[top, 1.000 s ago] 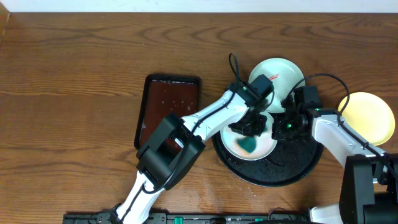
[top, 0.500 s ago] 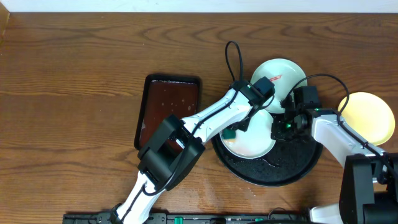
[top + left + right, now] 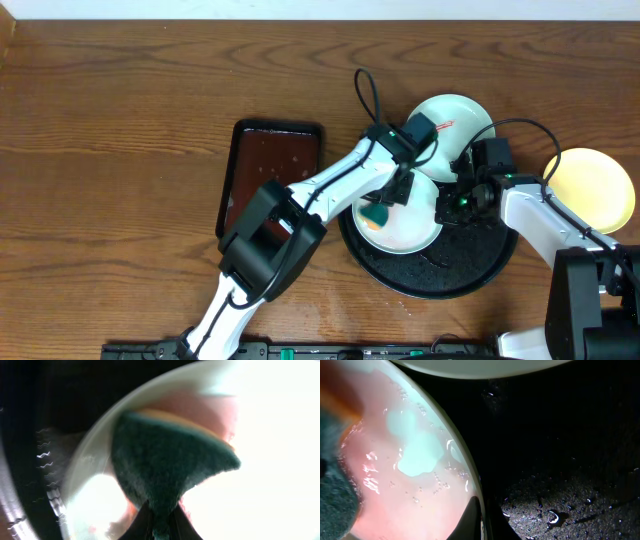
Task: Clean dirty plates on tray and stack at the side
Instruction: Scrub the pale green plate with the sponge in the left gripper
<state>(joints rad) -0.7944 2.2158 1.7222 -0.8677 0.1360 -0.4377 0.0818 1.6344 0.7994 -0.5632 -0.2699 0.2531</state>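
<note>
A pale plate (image 3: 410, 228) with a wet pink film lies on the black tray (image 3: 470, 268). My left gripper (image 3: 385, 202) is shut on a green sponge (image 3: 376, 213) and presses it on the plate's left part. In the left wrist view the sponge (image 3: 165, 465) covers the pink-smeared plate (image 3: 270, 460) beyond my fingertips (image 3: 160, 527). My right gripper (image 3: 447, 203) is shut on the plate's right rim. The right wrist view shows my fingers (image 3: 479, 521) pinching that rim (image 3: 410, 460) over the wet tray (image 3: 570, 460). A second pale plate (image 3: 455, 115) with a red smear sits at the tray's back edge. A yellow plate (image 3: 592, 185) lies on the table to the right.
A small rectangular red-brown tray (image 3: 270, 170) lies on the wooden table left of the black tray. The left arm reaches across it. A black cable (image 3: 368, 95) loops above the left wrist. Water drops dot the black tray's floor (image 3: 555, 517).
My left gripper has swept the sponge from the plate's middle to its left part. The right arm and the plate have stayed still.
</note>
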